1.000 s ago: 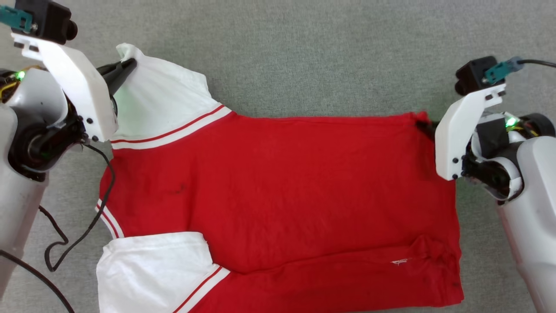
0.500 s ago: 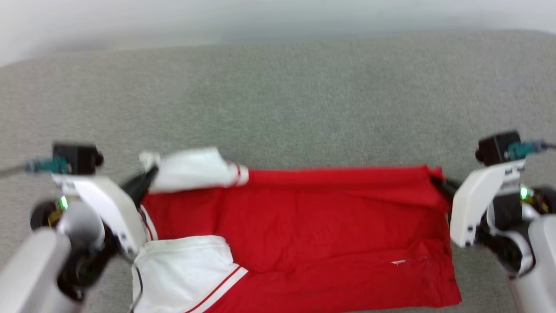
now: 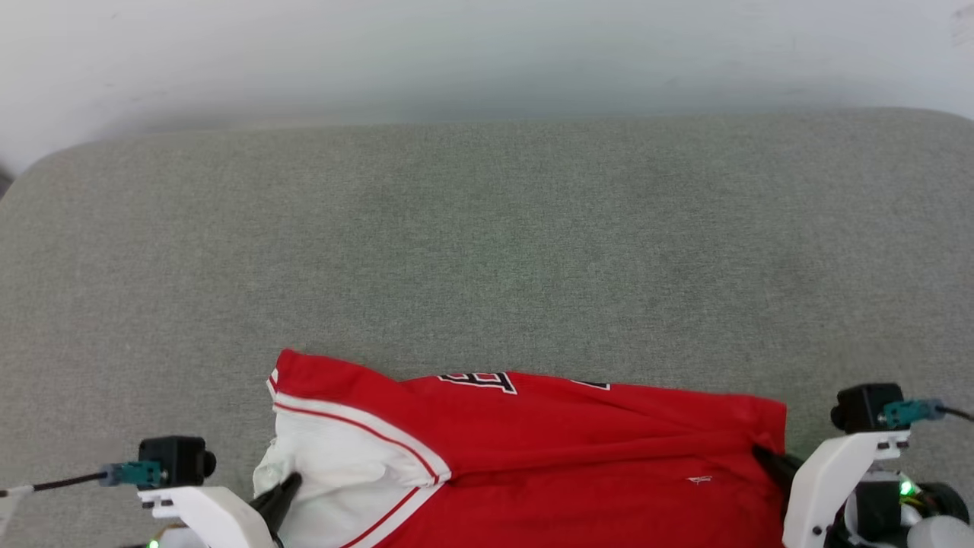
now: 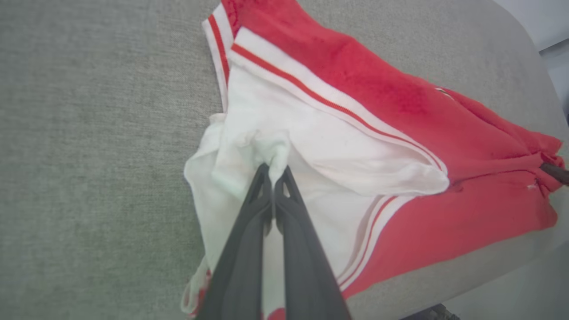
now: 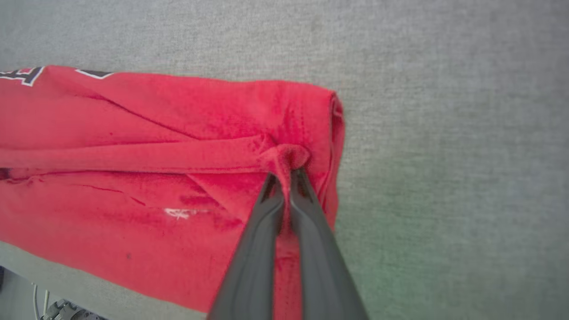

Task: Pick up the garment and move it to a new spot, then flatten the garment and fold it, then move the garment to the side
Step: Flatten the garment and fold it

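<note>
The garment, a red jersey shirt with white red-striped sleeves, lies along the near edge of the grey surface, its far half doubled over toward me. Black white-outlined lettering shows on the turned-over fold. My left gripper is shut on the white sleeve, pinching a bunch of cloth at its tips. My right gripper is shut on the garment's red hem corner, seen from the right wrist with its tips buried in a small pucker of fabric.
Grey padded surface stretches wide beyond the garment up to a pale wall. Its rounded corners show at the far left and far right. The near edge drops off close under the garment.
Both grippers have carried the garment's far edge toward me, folding it over so the lettering faces up. The head view has tilted up, revealing the surface's far side and the wall.
</note>
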